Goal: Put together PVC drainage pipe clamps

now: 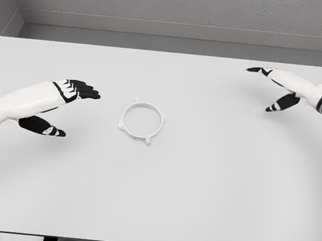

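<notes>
A white ring-shaped pipe clamp [142,122] with small tabs around its rim lies flat near the middle of the white table [199,192]. My left hand [71,106] hovers to the left of the ring, a short gap away, fingers stretched toward it and thumb held low, holding nothing. My right hand [272,88] is far off at the upper right, fingers extended and thumb pointing down-left, also holding nothing. Both hands have black fingertips on white arms.
The table's far edge meets a grey wall at the top of the view. Its front edge runs along the bottom, with dark legs showing below.
</notes>
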`<control>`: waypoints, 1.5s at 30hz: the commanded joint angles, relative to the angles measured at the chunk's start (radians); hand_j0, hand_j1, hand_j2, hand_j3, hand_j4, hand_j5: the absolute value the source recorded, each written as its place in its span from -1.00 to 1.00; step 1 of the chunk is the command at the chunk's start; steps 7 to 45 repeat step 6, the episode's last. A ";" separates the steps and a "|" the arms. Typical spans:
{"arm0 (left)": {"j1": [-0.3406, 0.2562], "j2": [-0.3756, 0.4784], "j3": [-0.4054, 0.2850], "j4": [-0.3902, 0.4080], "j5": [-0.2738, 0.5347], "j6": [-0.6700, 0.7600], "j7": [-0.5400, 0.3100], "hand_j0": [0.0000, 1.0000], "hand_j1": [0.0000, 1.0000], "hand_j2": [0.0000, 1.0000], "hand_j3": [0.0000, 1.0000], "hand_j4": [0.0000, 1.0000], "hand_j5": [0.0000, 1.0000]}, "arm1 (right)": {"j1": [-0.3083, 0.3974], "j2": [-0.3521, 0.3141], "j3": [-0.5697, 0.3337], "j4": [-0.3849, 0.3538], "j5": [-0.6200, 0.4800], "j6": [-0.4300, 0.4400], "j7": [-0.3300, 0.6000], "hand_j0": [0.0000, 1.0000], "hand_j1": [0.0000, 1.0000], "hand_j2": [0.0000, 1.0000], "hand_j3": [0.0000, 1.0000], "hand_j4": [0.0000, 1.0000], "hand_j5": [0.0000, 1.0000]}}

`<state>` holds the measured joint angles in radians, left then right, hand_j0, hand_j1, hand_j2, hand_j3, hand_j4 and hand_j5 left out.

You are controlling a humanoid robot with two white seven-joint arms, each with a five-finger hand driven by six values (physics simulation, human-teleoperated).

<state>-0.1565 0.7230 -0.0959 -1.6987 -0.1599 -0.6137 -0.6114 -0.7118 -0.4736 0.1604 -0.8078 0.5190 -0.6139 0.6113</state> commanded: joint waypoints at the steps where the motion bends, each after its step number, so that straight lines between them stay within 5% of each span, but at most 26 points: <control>1: 0.000 0.000 -0.001 0.001 0.011 0.003 0.000 1.00 1.00 1.00 1.00 1.00 1.00 | 0.000 -0.028 -0.031 -0.002 -0.044 0.003 0.000 1.00 1.00 1.00 1.00 1.00 1.00; 45: 0.002 0.003 0.001 0.001 0.025 0.003 0.000 1.00 1.00 1.00 1.00 1.00 1.00 | 0.011 -0.023 -0.027 -0.002 -0.044 0.003 0.000 1.00 1.00 1.00 1.00 1.00 1.00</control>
